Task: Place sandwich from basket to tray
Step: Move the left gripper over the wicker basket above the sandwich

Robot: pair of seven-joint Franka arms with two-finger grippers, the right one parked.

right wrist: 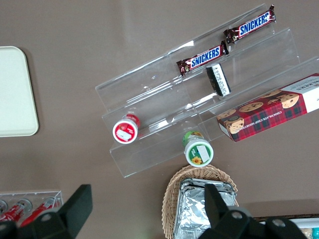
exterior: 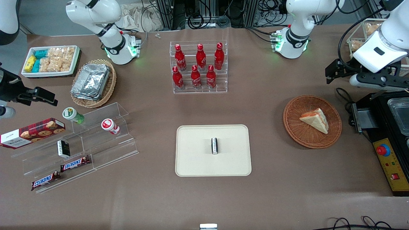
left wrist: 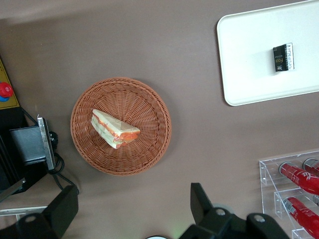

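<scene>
The sandwich, a pale bread wedge with orange and green layers, lies on its side in the round reddish-brown basket. The cream tray lies mid-table, toward the parked arm's end from the basket, with a small black-and-white packet on it. My gripper hangs high above the table, farther from the front camera than the basket and apart from it. Its fingers are spread wide, open and holding nothing.
A black machine with a red button stands beside the basket at the working arm's end. A clear rack of red bottles stands farther from the front camera than the tray. Acrylic snack shelves, a tan basket of foil trays and a white bin sit toward the parked arm's end.
</scene>
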